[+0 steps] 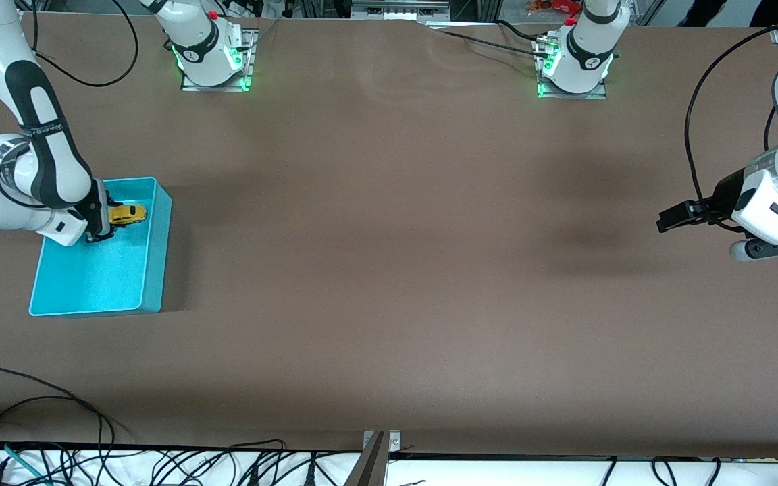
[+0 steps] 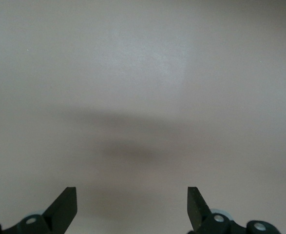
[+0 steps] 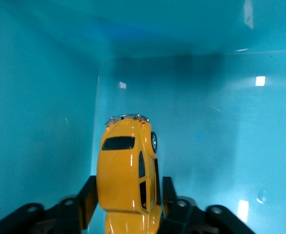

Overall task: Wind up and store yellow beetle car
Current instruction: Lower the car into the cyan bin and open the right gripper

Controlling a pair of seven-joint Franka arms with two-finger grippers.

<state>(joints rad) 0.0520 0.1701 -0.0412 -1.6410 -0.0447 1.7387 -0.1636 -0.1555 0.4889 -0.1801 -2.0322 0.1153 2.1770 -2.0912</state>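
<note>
**Yellow beetle car being released inside the turquoise bin**

At the right arm's end of the table we see the turquoise bin, and the right gripper reaches down into the part of it farthest from the front camera. Its fingers are opening at the sides of the yellow beetle car, which lies between them within the bin's walls. In the right wrist view the yellow beetle car sits lengthwise between the pads, with turquoise wall and floor all around it; we cannot tell whether its wheels touch the floor.

Toward the left arm's end, the left gripper waits over bare brown table. We see its fingers spread wide, with nothing between them.
</note>
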